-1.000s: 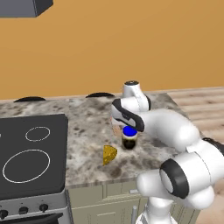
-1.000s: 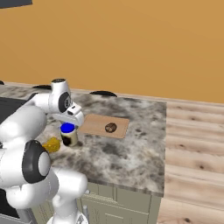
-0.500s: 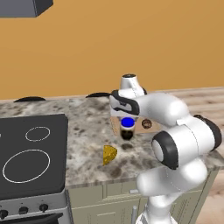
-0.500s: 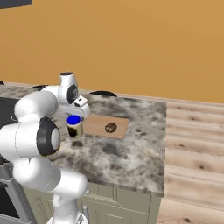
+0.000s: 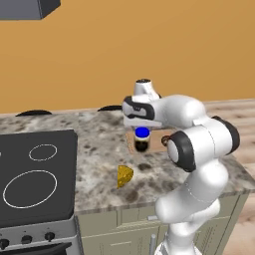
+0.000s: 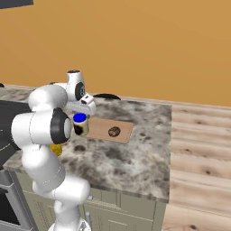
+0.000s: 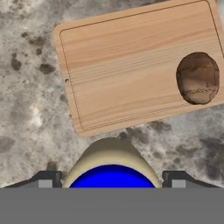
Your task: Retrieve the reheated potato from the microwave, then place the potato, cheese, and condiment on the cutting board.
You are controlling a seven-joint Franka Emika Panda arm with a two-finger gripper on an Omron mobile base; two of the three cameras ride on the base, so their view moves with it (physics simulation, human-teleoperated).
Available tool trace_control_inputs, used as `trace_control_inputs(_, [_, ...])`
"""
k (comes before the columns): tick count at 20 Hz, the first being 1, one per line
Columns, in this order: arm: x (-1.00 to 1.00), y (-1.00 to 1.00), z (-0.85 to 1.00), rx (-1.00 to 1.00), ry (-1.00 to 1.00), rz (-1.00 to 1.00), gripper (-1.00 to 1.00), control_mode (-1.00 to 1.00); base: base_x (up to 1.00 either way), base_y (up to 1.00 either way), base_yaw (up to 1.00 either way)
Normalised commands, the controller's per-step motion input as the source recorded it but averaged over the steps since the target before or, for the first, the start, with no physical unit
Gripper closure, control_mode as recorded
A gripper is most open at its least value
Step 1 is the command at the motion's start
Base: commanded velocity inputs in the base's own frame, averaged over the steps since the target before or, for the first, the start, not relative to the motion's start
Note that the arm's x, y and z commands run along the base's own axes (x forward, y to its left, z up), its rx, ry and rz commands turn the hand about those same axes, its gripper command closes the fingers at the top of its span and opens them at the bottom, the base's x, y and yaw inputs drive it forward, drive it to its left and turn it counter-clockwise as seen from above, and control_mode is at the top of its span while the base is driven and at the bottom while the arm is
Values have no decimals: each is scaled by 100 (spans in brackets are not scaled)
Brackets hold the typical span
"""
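Observation:
My gripper (image 5: pixel 142 133) is shut on the condiment (image 5: pixel 142 140), a dark jar with a blue lid (image 7: pixel 111 178) and a pale label band. It hangs just off the near left corner of the cutting board (image 7: pixel 131 65). In the hand view the finger tips (image 7: pixel 47 179) flank the lid. The potato (image 7: pixel 197 78) lies on the right part of the cutting board (image 6: pixel 101 129), where the right base view also shows the potato (image 6: pixel 113 131). The cheese (image 5: pixel 124 176) lies on the granite counter in front of the jar. The microwave is out of view.
A black stovetop (image 5: pixel 35 174) with white ring marks takes the counter's left end. The granite counter (image 6: pixel 135 153) runs right to an edge above a wooden floor (image 6: pixel 198 149). An orange wall stands behind. My own elbow (image 6: pixel 49 126) bulks large beside the jar.
My gripper has carried the condiment away from the cheese, back and right to the board's corner. The arm's elbow has swung round with it.

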Motion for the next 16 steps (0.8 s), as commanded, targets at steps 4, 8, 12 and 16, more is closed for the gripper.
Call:
trace_control_inputs(4, [38,-9,0,0,0,0,100,-100,0,0,0])
trace_control_inputs(8, [36,-7,0,0,0,0,100,-100,0,0,0])
trace_control_inputs(12, [33,-1,-3,0,0,0,100,-100,0,0,0])
trace_control_inputs(16, [30,0,-6,0,0,0,100,-100,0,0,0])
